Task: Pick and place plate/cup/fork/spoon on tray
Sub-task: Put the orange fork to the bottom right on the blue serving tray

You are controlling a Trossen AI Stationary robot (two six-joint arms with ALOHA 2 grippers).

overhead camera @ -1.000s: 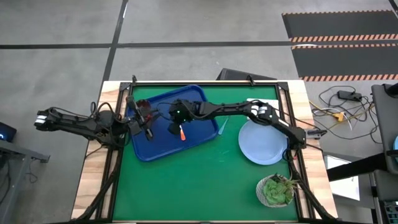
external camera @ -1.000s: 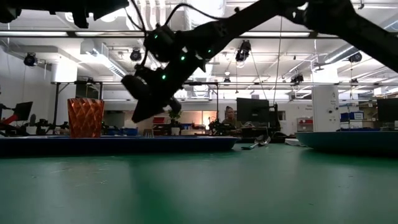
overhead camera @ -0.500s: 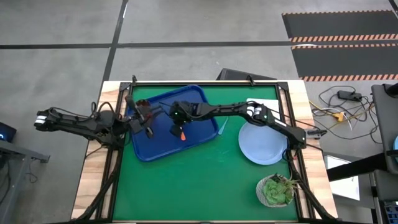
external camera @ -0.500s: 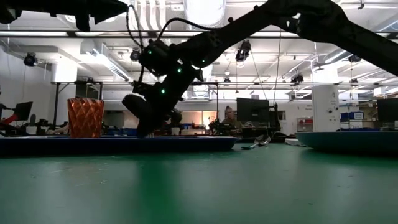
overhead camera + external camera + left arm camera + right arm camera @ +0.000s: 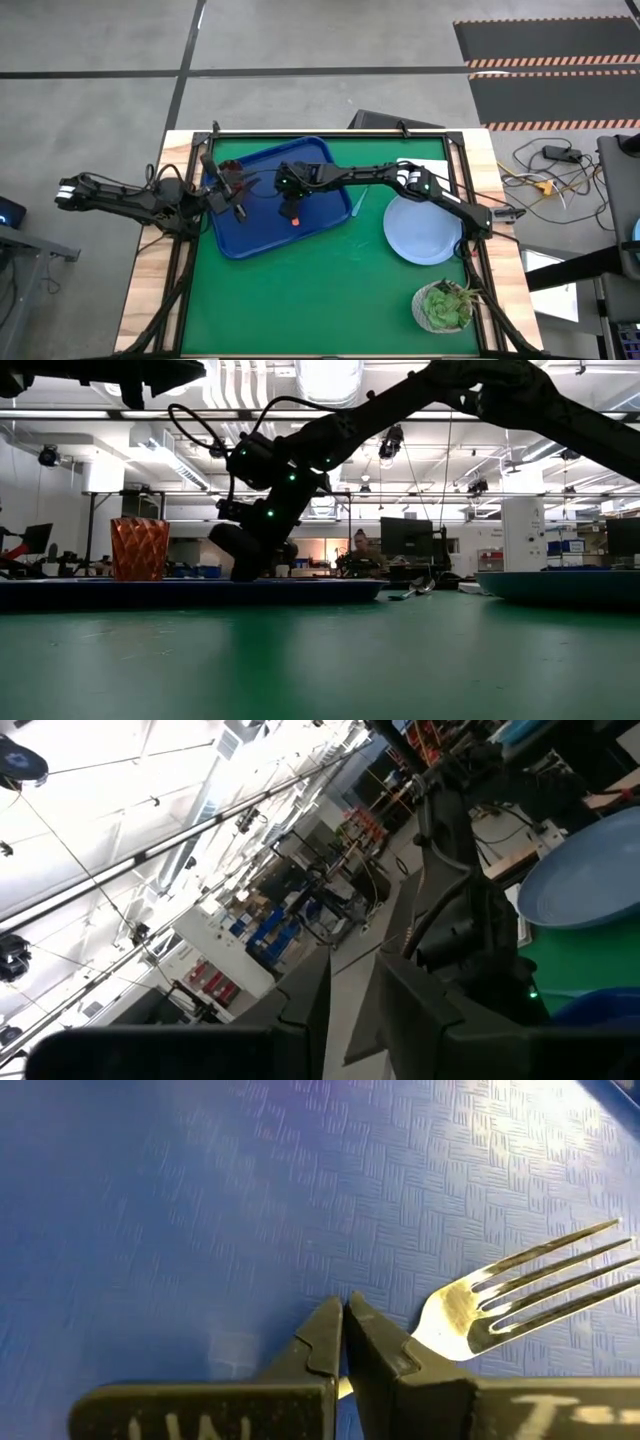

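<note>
The fork (image 5: 520,1295) lies on the floor of the dark-blue tray (image 5: 305,160), its silver tines flat on the textured plastic and its orange handle (image 5: 294,217) showing well in from the tray's edge that faces the plate. The right gripper (image 5: 290,204) is low over the tray, right at the fork; in the right wrist view its fingers (image 5: 322,1342) are pressed together, tips touching, with the fork's neck passing just under them. Whether they pinch the fork or merely sit against it cannot be told.

The red-brown cup (image 5: 138,548) stands upright on the tray, at the tray's end farthest from the plate. The left gripper (image 5: 232,192) is at that same end of the tray, beside the cup; its fingers' state cannot be told from these views.

The spoon (image 5: 356,203) lies on the green worktop (image 5: 320,300) just off the tray, between tray and plate. The light-blue plate (image 5: 423,228) rests on the worktop well clear of the tray, under the right arm. A potted plant (image 5: 444,306) sits on the worktop beyond the plate, farther still from the tray.
</note>
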